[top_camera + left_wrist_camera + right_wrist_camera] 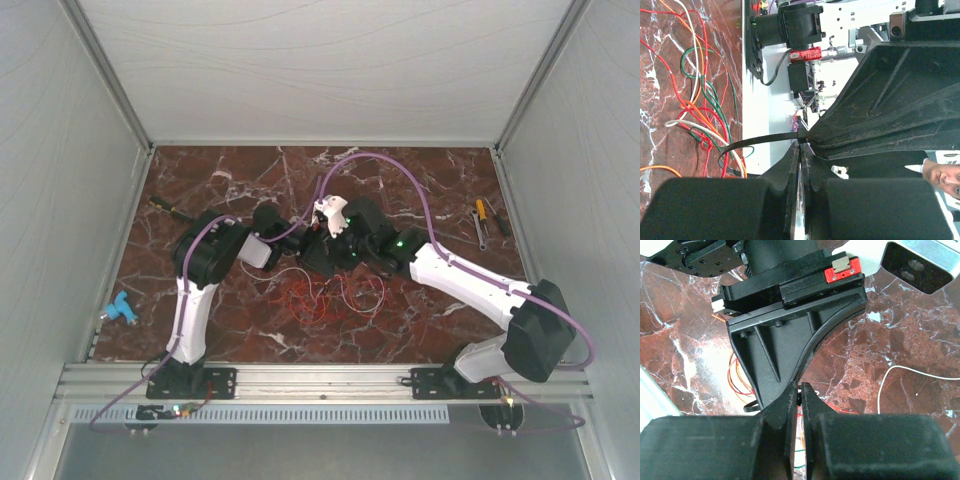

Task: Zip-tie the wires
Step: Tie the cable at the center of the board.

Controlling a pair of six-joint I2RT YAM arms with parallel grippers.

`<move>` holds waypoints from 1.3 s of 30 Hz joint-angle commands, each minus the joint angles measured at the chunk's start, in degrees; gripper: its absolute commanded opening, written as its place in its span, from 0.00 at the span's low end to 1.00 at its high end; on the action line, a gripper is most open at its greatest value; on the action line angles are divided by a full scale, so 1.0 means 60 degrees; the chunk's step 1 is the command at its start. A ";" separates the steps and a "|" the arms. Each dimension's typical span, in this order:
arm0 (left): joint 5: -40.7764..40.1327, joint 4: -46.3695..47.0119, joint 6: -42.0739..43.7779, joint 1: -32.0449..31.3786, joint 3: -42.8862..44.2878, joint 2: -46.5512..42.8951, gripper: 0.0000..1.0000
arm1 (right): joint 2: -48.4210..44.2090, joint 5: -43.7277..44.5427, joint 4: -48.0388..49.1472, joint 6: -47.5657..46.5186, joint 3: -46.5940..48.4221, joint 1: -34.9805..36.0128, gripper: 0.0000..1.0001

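The left gripper has its fingers pressed together on one end of the zip tie. The black strip runs out from the fingertips and curves into a loop around some strands of the wires (red, orange, white and green among them), which lie in loose loops on the marble table, just near of where the two arms meet at mid-table. The right gripper meets it tip to tip, its fingers drawn almost together with only a slit between; whether that slit catches the tie I cannot tell.
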 commanded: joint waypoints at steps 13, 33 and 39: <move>0.0043 0.2476 0.0003 0.0065 0.0380 0.0143 0.00 | -0.0107 0.0179 0.0089 0.0069 0.0016 0.0093 0.08; -0.0007 0.2476 0.0038 0.0091 0.0379 0.0363 0.00 | -0.0429 0.0625 -0.0422 0.0880 0.0658 0.0316 0.00; -0.0030 0.2475 -0.0016 0.0109 0.0409 0.0505 0.00 | -0.0588 0.0749 -0.0623 0.0868 0.0675 0.0375 0.00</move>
